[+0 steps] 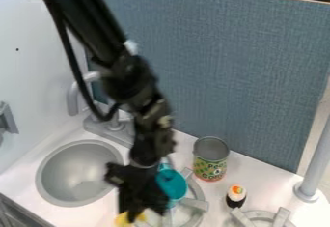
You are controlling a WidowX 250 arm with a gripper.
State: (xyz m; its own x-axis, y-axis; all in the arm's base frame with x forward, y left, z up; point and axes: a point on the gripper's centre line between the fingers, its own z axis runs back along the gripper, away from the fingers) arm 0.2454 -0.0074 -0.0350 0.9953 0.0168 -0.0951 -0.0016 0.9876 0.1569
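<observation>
Camera view: your gripper [138, 217] is low over the counter [269, 159], at a yellow thing [121, 220].
The yellow thing lies toward the counter's front edge, between the sink [72, 178] and the near burner [196, 204], partly hidden by your gripper; you cannot tell whether it is held, or whether the gripper is open or shut. Just right of the gripper, a teal toy pot [172, 185] sits over that burner, partly covered. An open can with a green label [211, 159] stands upright near the counter's back edge, by the blue-grey panel [238, 71]. A toy sushi piece [236, 197], with a dark band and an orange top, is farther right, just behind another burner [281, 217]. Your faucet [115, 124] stands behind the sink.
</observation>
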